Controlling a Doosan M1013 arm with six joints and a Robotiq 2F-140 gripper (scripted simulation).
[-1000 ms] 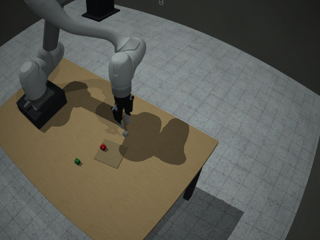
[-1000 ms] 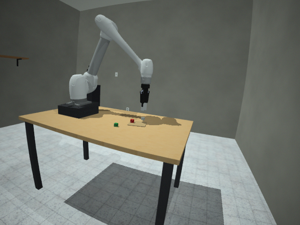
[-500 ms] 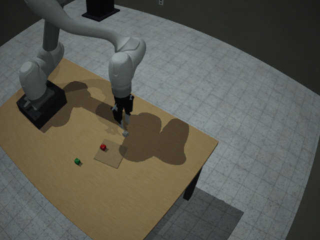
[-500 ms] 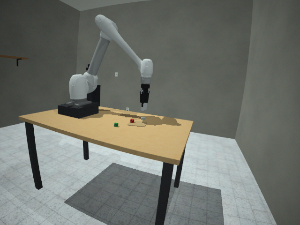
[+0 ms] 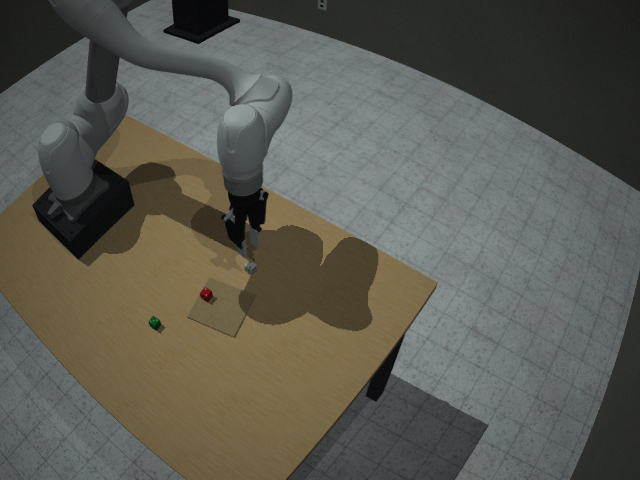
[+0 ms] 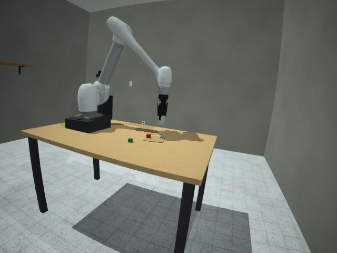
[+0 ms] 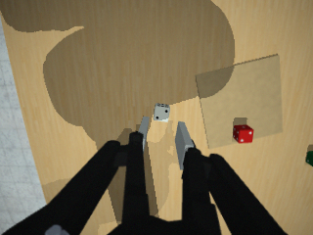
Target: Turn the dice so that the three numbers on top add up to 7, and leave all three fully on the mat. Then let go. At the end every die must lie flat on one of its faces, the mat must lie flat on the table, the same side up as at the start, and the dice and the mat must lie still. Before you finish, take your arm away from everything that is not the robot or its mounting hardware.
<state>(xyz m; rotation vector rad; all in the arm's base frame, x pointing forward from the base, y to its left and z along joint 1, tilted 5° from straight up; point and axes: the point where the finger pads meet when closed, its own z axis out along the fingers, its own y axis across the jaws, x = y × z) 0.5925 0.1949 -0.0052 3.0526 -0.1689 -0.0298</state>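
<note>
A white die point(image 5: 250, 267) point(image 6: 160, 133) point(image 7: 161, 112) lies flat on the table, off the mat; its largest face in the wrist view shows two dark pips. A red die point(image 5: 206, 294) point(image 6: 148, 135) point(image 7: 243, 134) sits on the thin square mat point(image 5: 222, 317) point(image 6: 155, 140) point(image 7: 245, 93), near one edge. A green die point(image 5: 154, 322) point(image 6: 130, 140) point(image 7: 310, 158) lies on the table, off the mat; the wrist view cuts it off. Top numbers of red and green are too small to tell. My gripper point(image 5: 250, 249) point(image 6: 161, 123) point(image 7: 161, 128) is partly open and empty, above the table near the white die.
The wooden table point(image 5: 170, 392) point(image 6: 108, 147) carries the arm's black base point(image 5: 82, 222) point(image 6: 87, 124) at its far left. The table edge nearest the white die lies behind the gripper in the top view. Arm shadows cross the white die's surroundings and one mat corner.
</note>
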